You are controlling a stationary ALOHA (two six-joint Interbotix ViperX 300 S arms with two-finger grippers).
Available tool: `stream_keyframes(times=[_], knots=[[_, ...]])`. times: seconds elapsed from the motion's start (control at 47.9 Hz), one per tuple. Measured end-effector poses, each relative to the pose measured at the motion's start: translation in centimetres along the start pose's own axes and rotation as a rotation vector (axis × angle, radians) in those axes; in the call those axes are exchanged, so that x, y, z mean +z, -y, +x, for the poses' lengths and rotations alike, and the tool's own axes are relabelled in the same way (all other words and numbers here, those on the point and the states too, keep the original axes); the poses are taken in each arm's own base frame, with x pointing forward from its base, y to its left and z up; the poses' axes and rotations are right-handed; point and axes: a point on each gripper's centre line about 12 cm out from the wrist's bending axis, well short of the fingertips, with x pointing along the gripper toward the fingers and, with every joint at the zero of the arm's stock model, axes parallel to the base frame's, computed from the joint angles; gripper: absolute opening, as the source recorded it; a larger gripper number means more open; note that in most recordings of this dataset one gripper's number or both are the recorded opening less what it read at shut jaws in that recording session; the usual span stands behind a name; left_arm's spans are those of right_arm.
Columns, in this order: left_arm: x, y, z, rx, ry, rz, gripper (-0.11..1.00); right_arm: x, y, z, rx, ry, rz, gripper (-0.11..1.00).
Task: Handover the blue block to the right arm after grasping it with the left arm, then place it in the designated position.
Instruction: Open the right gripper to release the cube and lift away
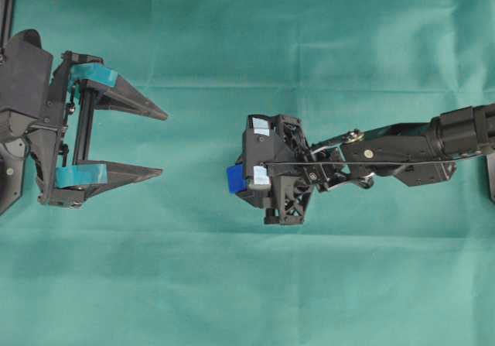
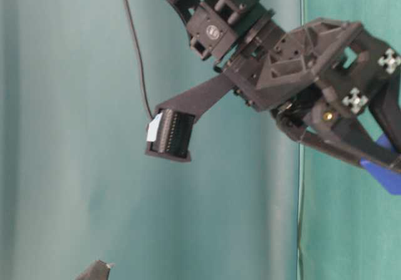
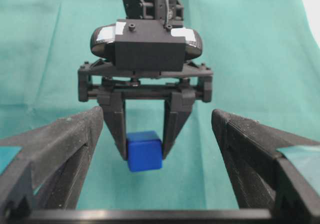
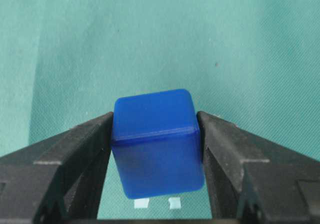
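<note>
The blue block sits slightly tilted between the two plain black fingers of my right gripper, and both fingers touch its sides. Just below it, two small white marks of the designated position show on the green cloth. From overhead the block peeks out at the left end of the right gripper, which points steeply down. My left gripper, with teal-taped fingers, stands wide open and empty well to the left. Its wrist view faces the block.
Green cloth covers the whole table, with faint creases. The right arm reaches in from the right edge. A thin black cable hangs beside the right arm in the table-level view.
</note>
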Motion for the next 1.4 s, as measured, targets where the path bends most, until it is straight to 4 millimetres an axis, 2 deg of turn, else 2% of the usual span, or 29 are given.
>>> stream_keyframes(times=[0.084,0.146,0.313,0.606,0.982,1.4], knots=[[0.0,0.0,0.0,0.000,0.002,0.000,1.00,0.3,0.1,0.0,-0.012,-0.004,0.011,0.86],[0.0,0.0,0.0,0.000,0.002,0.000,1.00,0.5,0.1,0.0,-0.022,-0.009,0.020,0.93],[0.0,0.0,0.0,0.000,0.000,0.002,1.00,0.6,0.4,-0.1,-0.049,-0.028,0.030,0.89],[0.0,0.0,0.0,0.000,0.000,0.000,1.00,1.8,0.3,-1.5,-0.056,-0.003,0.034,0.89],[0.0,0.0,0.0,0.000,-0.002,0.000,1.00,5.2,0.4,-6.9,-0.104,0.066,0.036,0.89],[0.0,0.0,0.0,0.000,-0.002,0.000,1.00,7.6,0.6,-12.5,-0.146,0.134,0.041,0.89]])
